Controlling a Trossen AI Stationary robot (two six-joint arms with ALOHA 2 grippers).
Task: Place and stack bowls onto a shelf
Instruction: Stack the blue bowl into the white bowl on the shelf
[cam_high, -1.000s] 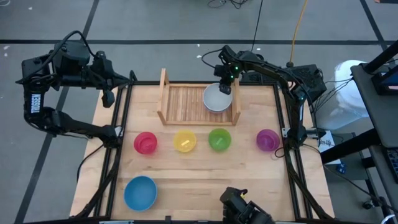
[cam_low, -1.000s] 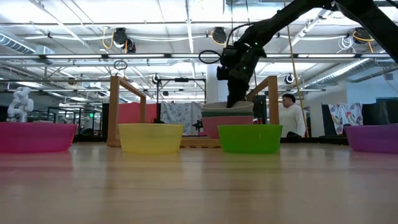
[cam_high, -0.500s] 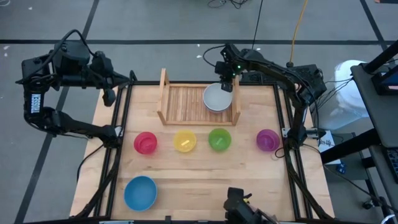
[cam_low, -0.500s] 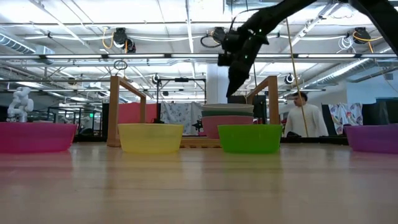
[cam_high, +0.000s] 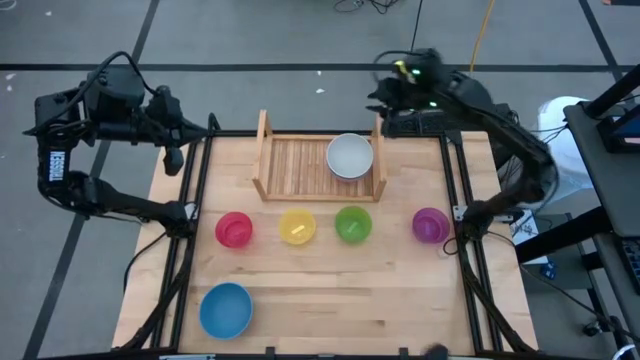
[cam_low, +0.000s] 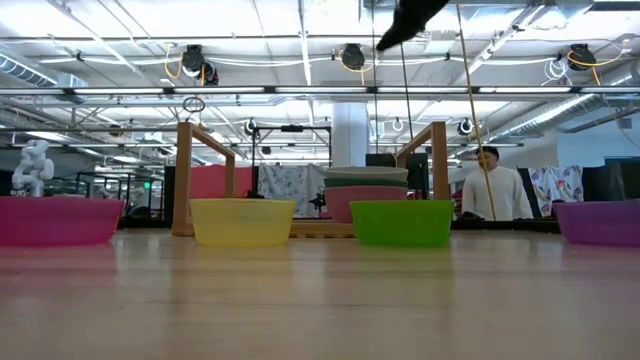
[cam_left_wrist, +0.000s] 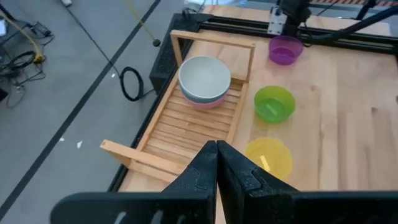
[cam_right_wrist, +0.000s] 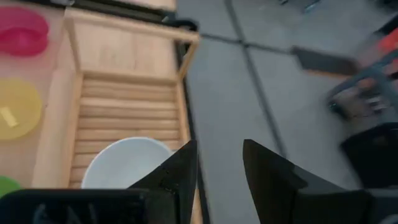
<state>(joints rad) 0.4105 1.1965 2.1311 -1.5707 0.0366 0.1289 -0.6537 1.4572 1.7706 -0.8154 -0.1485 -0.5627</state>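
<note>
Three bowls sit stacked on the shelf (cam_high: 318, 165) at its right end, the white bowl (cam_high: 349, 156) on top with teal and pink under it (seen from the left wrist). We count five left: pink (cam_high: 234, 229), yellow (cam_high: 297, 226), green (cam_high: 353, 224), purple (cam_high: 430, 224) and blue (cam_high: 225, 309). Our right gripper (cam_right_wrist: 219, 163) hangs above the shelf, jaws apart and empty; the left gripper (cam_left_wrist: 216, 155) waits at the table's left, jaws together.

Wooden table (cam_high: 330, 290) carries the shelf (cam_high: 300, 165) and five loose bowls (cam_high: 296, 226).
</note>
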